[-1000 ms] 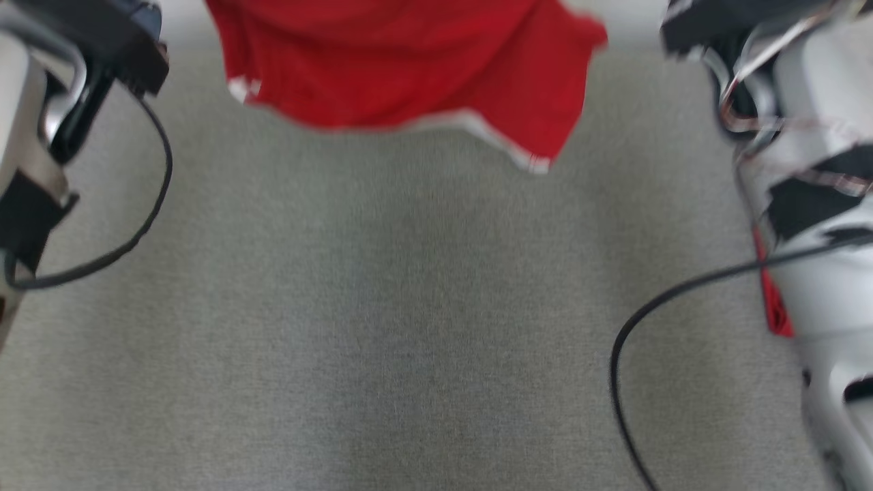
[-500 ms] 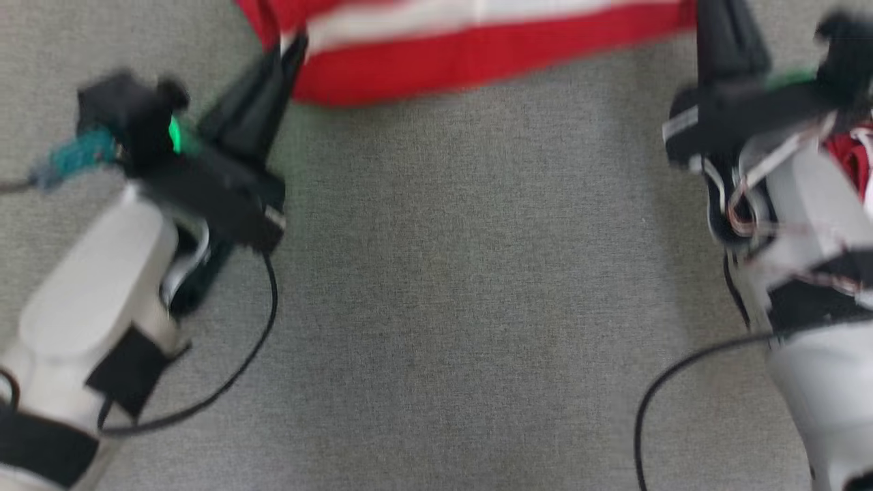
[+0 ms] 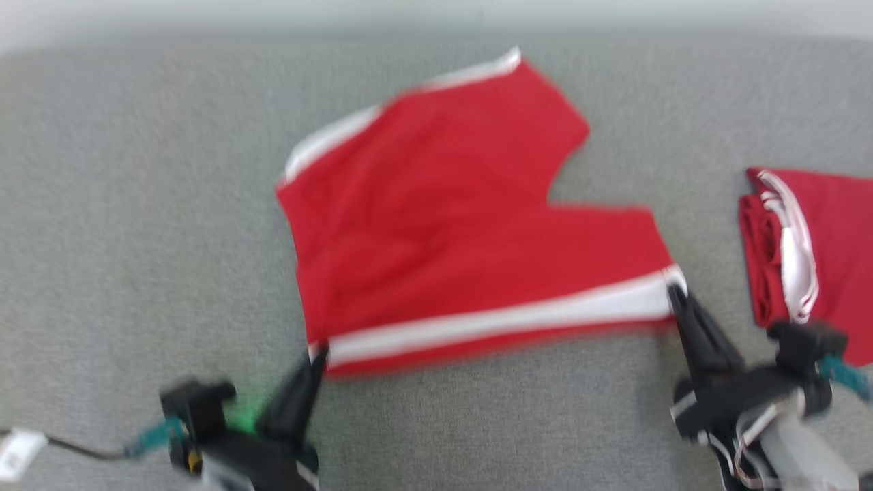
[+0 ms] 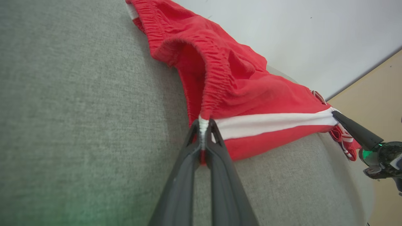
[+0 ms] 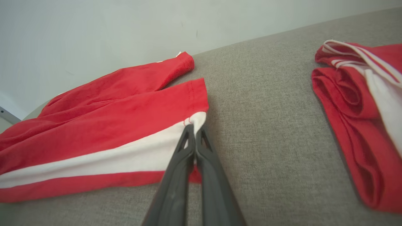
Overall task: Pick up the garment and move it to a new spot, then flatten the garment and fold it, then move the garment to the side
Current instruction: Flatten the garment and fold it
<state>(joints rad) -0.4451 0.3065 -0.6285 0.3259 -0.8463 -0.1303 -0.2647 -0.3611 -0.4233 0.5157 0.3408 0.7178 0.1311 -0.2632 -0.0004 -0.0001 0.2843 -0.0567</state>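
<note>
The garment (image 3: pixel 450 225) is a pair of red shorts with a white side stripe, lying spread on the grey surface (image 3: pixel 136 204). My left gripper (image 3: pixel 318 354) is shut on its near left corner, at the elastic waistband end (image 4: pixel 203 124). My right gripper (image 3: pixel 674 292) is shut on the near right corner, at the leg hem where the white stripe ends (image 5: pixel 196 121). The near edge with the stripe is stretched between both grippers. In the left wrist view the right gripper (image 4: pixel 334 113) also shows at the stripe's far end.
A second red and white garment (image 3: pixel 811 245) lies folded at the right, also seen in the right wrist view as a folded pile (image 5: pixel 361 125). A pale wall (image 5: pixel 94 31) runs along the far edge of the surface.
The head camera has tilted, so the whole picture shifted. The garment hung stretched between both grippers a second ago; now it lies spread out flat, still pinched at both near corners.
</note>
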